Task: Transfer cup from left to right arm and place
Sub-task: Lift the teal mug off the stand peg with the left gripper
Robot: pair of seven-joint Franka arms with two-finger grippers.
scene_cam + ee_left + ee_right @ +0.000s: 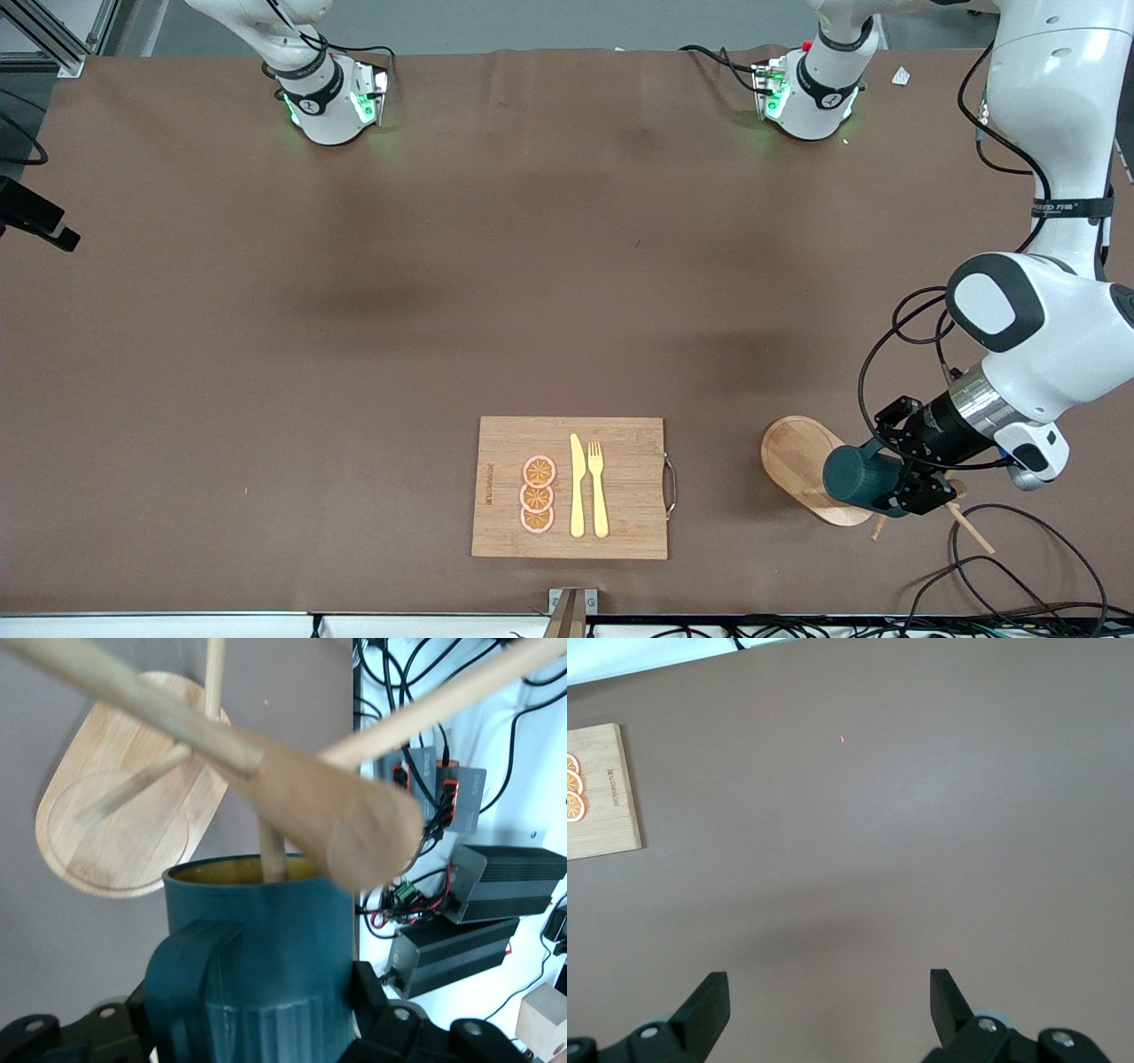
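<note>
We've got the left hand (895, 490) clamped on the cup (852, 475) at the peg rack (802, 465); next: lift it clear, w/ right hand (828, 1001) wide open, empty, waiting.

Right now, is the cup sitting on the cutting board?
No, the left pincer grips the cup at the peg rack, beside the cutting board.

my cup: small dark teal ribbed ceramic mug (858, 474), ochre-yellow inside
my rack: pale wooden peg rack on an oval base (797, 461)
my board: light bamboo rectangular cutting board (620, 434), printed orange slices, yellow knife and fork
my counter: plain brown counter (354, 310)
</note>
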